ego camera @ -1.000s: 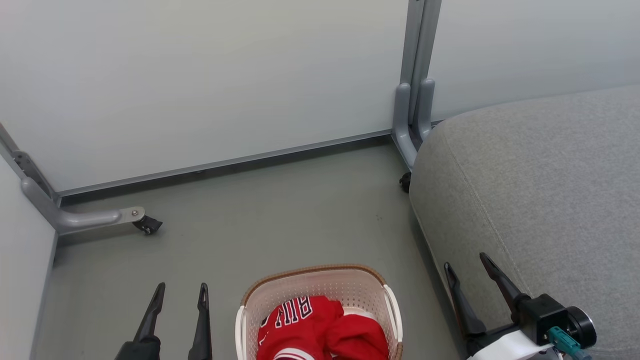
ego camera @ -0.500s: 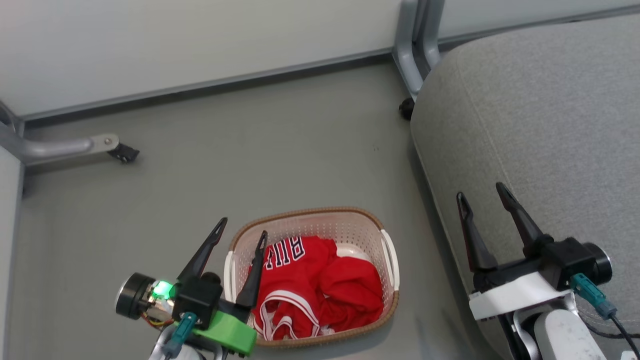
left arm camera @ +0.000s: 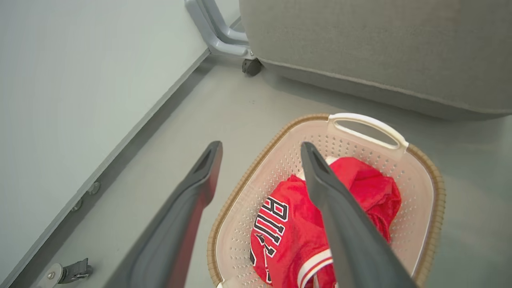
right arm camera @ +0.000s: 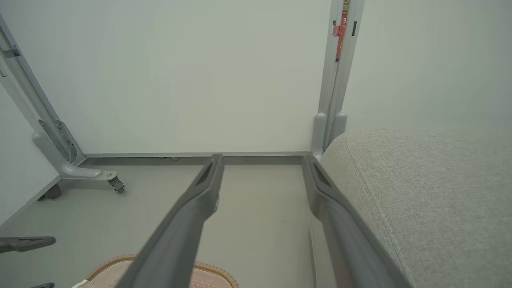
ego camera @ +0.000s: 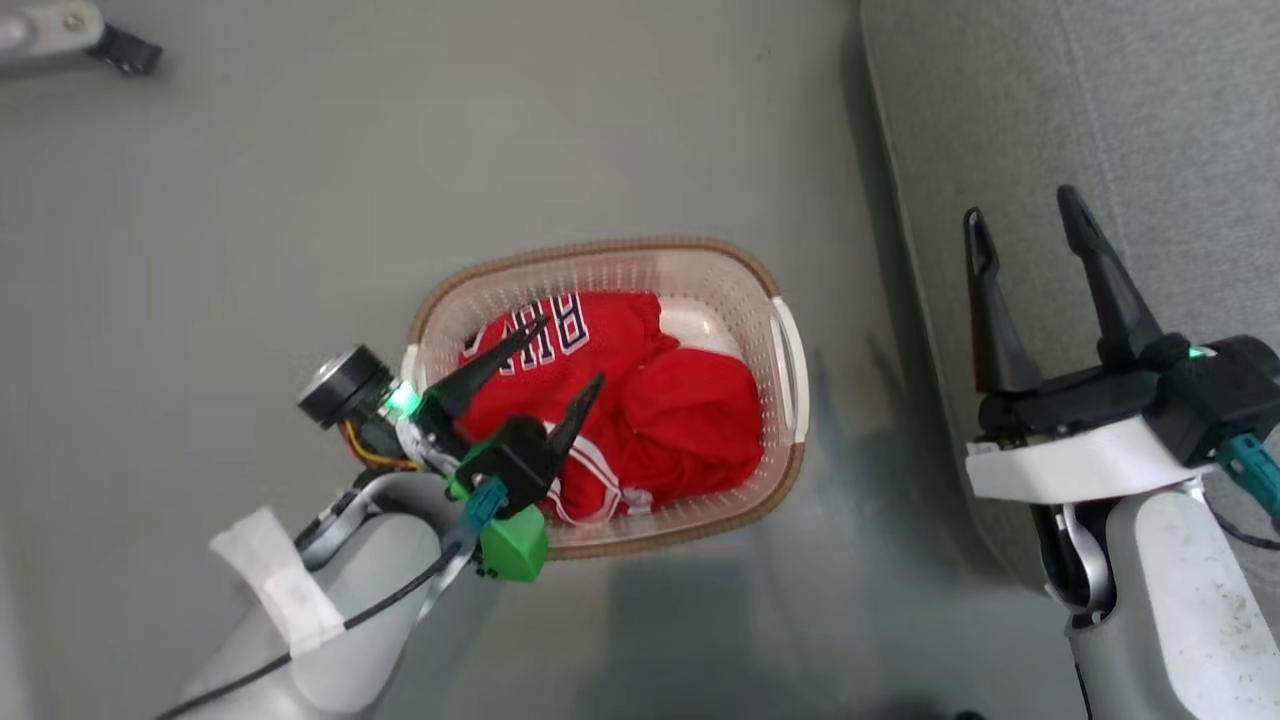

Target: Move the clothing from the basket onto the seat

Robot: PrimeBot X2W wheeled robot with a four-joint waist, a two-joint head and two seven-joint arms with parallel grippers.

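Head view looks down on the basket [ego camera: 600, 246], which stands on the grey floor [ego camera: 250, 200] with a narrow strip of floor between its right handle [ego camera: 790, 350] and the side of the seat [ego camera: 1150, 110]. All the clothing [ego camera: 690, 420] lies inside the basket. It is heaped across the middle and toward the near rim, and the jersey's dark, white-outlined lettering faces up near the far left corner. A patch of pale basket bottom shows at the far right corner.

The left gripper [ego camera: 570, 350] hangs over the basket's left side with its two fingers spread wide and nothing between them. Whether the tips touch the cloth cannot be told. The right gripper [ego camera: 1022, 204] is likewise spread wide and empty, over the seat's left edge and well apart from the basket.

In the left wrist view, a pale wall panel [left arm camera: 80, 80] runs along the floor's left edge. A grey frame leg [left arm camera: 224, 36] on a black caster [left arm camera: 251, 67] stands at the seat's far corner. Another caster [ego camera: 125, 50] sits near the floor's near left corner.
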